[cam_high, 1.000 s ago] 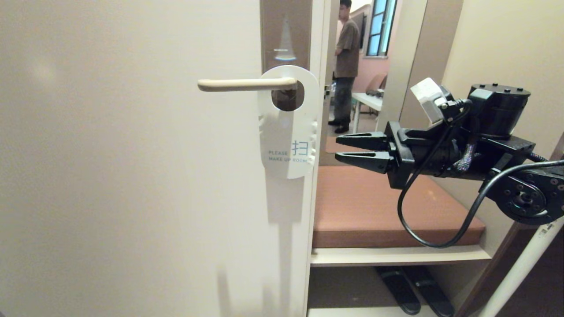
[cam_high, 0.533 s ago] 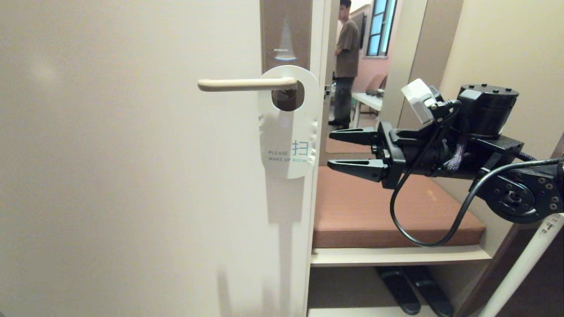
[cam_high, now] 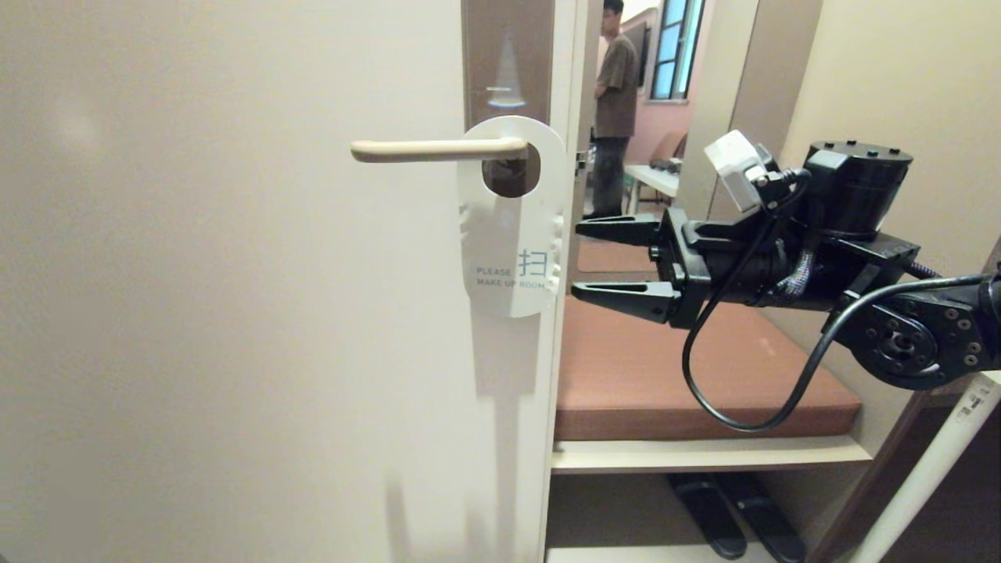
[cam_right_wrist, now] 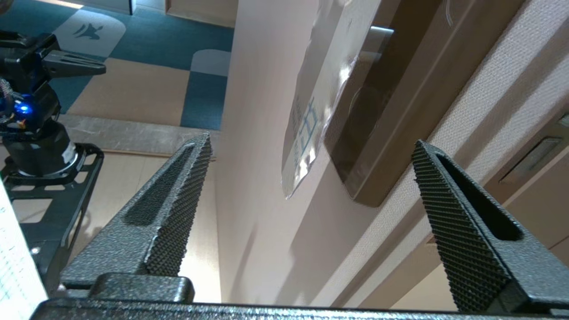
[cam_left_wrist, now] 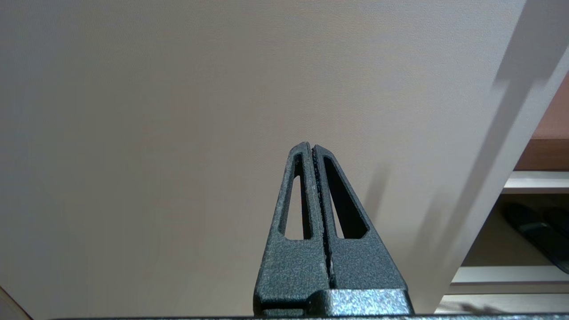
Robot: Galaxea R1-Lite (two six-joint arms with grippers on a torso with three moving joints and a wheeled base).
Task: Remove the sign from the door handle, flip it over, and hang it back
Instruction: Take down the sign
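White sign (cam_high: 511, 234) just beside spread right gripper (cam_high: 575, 259) fingers

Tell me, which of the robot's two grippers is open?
The right gripper, reaching level toward the sign hanging on the door handle, has its jaws spread wide. The left gripper is pressed shut, facing bare door.

The sign (cam_high: 512, 227) hangs on the door handle (cam_high: 438, 149), right pincer (cam_high: 606, 260) just beside it.
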